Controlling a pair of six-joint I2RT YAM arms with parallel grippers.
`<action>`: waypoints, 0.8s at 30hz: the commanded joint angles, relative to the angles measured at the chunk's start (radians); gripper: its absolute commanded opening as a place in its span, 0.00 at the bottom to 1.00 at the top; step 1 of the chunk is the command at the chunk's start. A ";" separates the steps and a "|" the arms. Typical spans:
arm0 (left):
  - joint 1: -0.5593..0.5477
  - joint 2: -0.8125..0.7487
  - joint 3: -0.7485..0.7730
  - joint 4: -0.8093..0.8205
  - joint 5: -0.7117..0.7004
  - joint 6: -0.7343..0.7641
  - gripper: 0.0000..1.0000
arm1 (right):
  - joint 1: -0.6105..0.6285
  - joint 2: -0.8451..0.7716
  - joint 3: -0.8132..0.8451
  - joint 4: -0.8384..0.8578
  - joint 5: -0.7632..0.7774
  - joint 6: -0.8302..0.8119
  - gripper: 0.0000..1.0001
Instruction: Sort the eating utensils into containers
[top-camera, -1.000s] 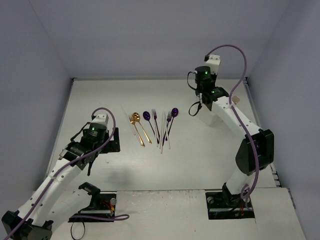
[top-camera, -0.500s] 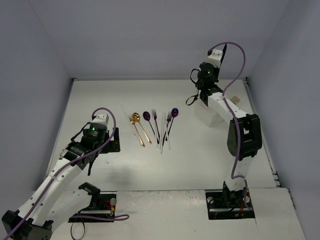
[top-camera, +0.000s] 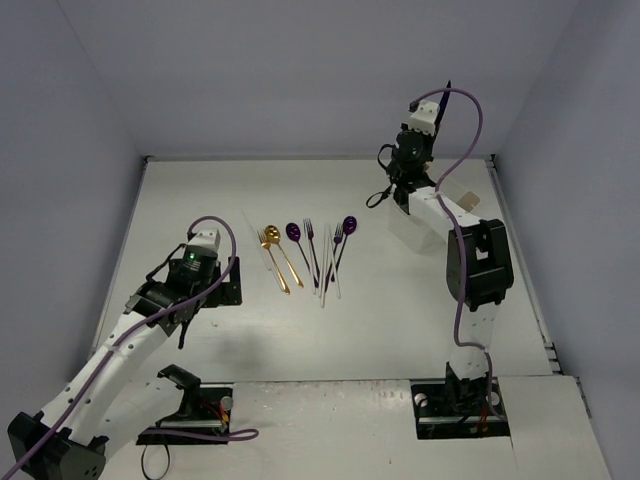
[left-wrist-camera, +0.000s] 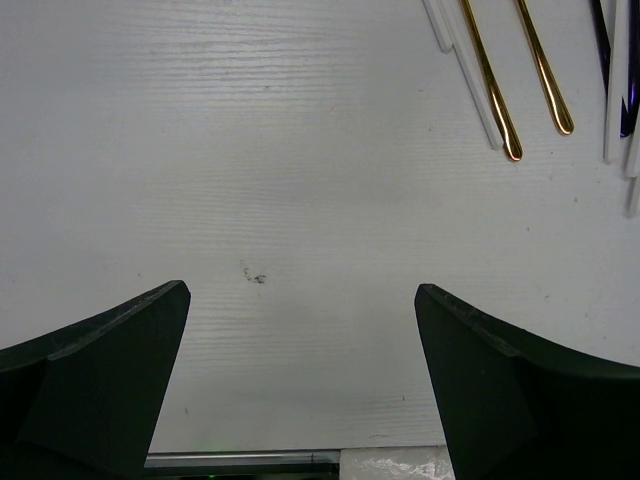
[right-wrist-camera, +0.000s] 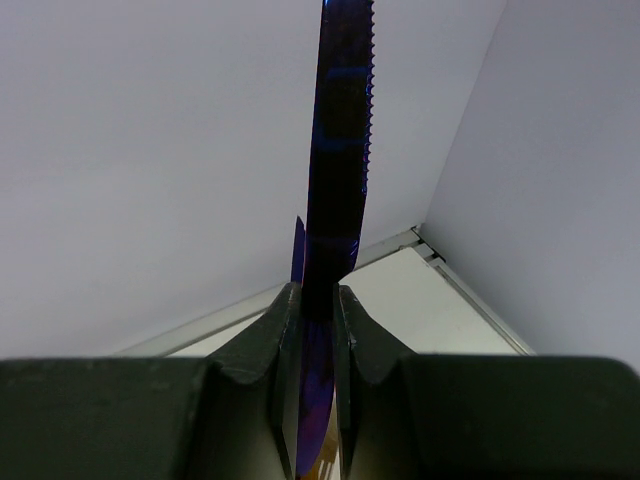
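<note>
White tabletop, pale grey-lilac walls on three sides. Right gripper (right-wrist-camera: 318, 300) was raised high near the far right corner, fingers pointing roughly level and clamped on the dark purple-blue knife (right-wrist-camera: 340, 140): handle pinched between the pads, serrated blade standing straight up out of the gripper, well above the table. Left gripper (left-wrist-camera: 300, 320) hung low over bare table on the left side, jaws wide apart, nothing between them. Other utensils (top-camera: 322, 262) lay in a loose row mid-table between the two arms, heads toward the far wall: gold fork (top-camera: 262, 238) and gold spoon (top-camera: 272, 232) on the left, purple spoon (top-camera: 293, 231) next, then forks and clear white pieces, second purple spoon (top-camera: 349, 223) on the right. Left wrist view caught the gold handle ends at top right, ahead of the open fingers, apart from them. White organizer (top-camera: 410, 228) sat on the table under the right arm, well below the knife, faint against the surface; compartments could not be made out
</note>
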 joint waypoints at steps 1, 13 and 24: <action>0.004 0.021 0.011 0.039 -0.007 0.018 0.95 | -0.002 0.013 0.034 0.205 0.050 -0.023 0.00; 0.004 0.042 0.009 0.046 0.013 0.027 0.95 | 0.001 0.095 0.017 0.310 0.087 -0.069 0.00; 0.004 0.051 0.009 0.057 0.032 0.037 0.95 | 0.024 0.118 -0.033 0.343 0.113 -0.072 0.00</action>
